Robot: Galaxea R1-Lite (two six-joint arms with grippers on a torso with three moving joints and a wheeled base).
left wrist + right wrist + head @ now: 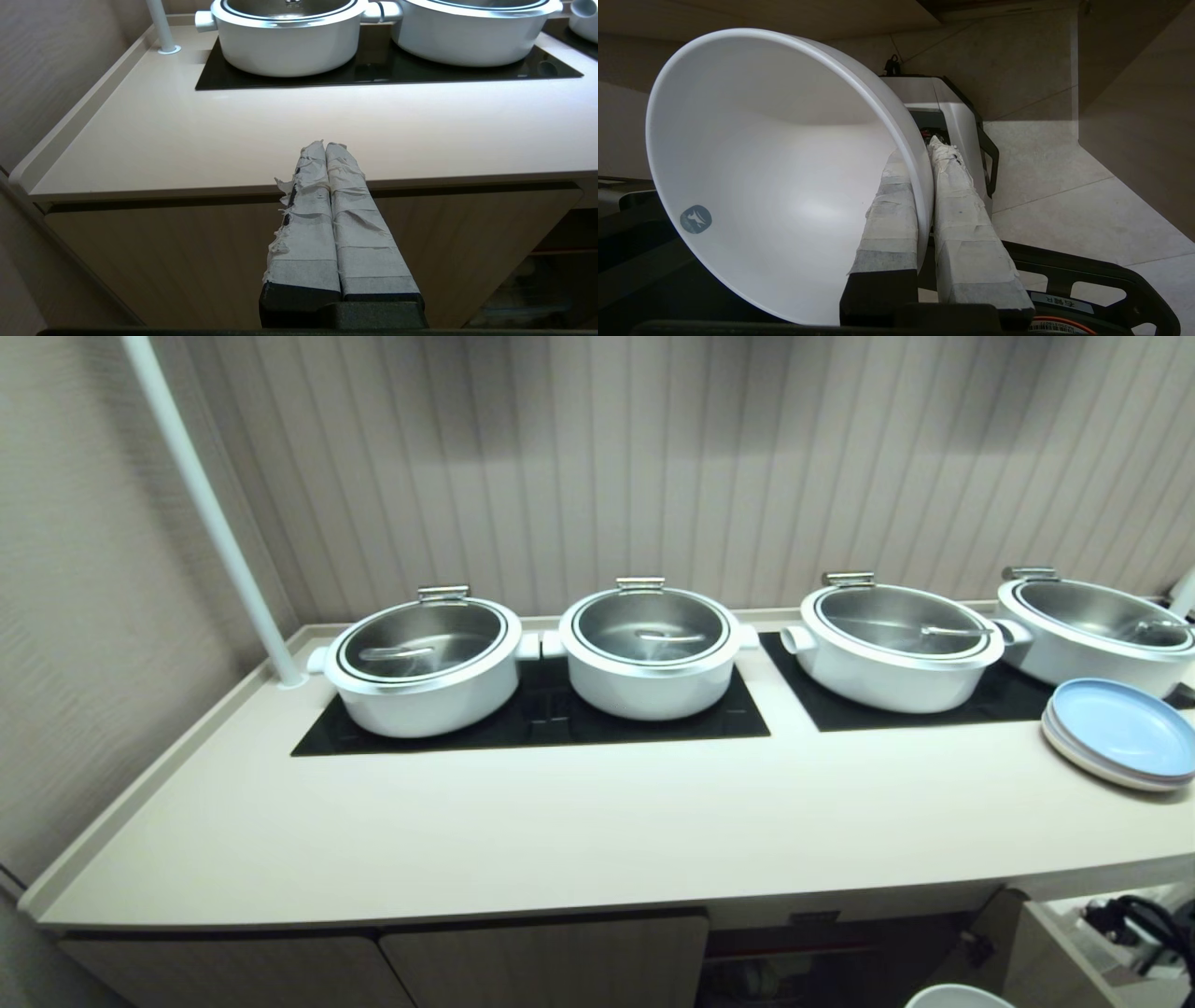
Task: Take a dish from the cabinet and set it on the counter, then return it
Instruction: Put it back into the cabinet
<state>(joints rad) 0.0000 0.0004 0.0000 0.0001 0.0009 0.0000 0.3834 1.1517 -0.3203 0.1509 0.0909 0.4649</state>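
The left tool [325,147], taped fingers pressed together, hangs before the counter [261,135] edge, with white pots [285,44] on a black panel [373,70] behind.

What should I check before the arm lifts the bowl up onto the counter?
1. Hold on the bowl: ok. The right tool is shut on its rim, one finger inside, one outside.
2. Landing spot: ok. The counter shows a bare stretch in front of the pots.
3. Stacked plates: ok, off at the right end.
4. Left tool: ok, shut, holding nothing, in front of the cabinet, beside the lift path.
5. Bowl's position relative to the counter edge: cannot tell; only its rim shows at the bottom of the head view.
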